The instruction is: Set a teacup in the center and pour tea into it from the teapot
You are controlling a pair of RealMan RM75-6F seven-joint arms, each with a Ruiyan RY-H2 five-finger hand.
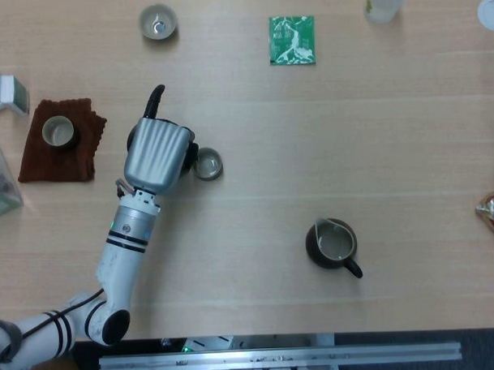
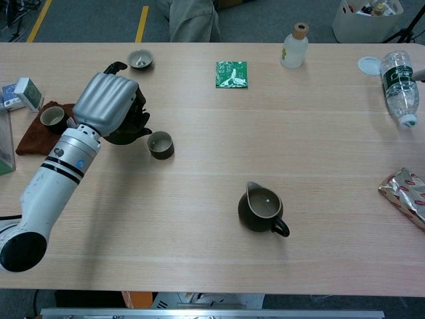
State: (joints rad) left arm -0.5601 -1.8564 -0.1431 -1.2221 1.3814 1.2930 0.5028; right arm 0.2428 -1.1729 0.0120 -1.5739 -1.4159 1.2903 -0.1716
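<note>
Dark brown and nearly hidden, the teapot (image 1: 135, 137) sits under the left hand (image 1: 156, 154) in the head view, its body covered by the silver back of the hand, with one dark finger (image 1: 155, 100) pointing away up the table. Just right of the hand stands the small teacup (image 1: 206, 164), left of the table's middle. A dark pitcher (image 1: 333, 244) stands well apart, lower right.

From the chest view the left hand (image 2: 106, 103) is wrapped over the teapot (image 2: 127, 131), fingers curled around its body, so it is holding the pot; the spout (image 2: 145, 131) points toward the teacup (image 2: 160, 144), close beside its rim but not over it. Of the right hand only a fingertip shows, at the right edge of the chest view.

Judging from this, the pour is in hand. To do it well, the spout should be brought over the cup's mouth before tipping, and tilted slowly by rolling the wrist, since the cup is small and light and a knock from the pot could shove it.
</note>
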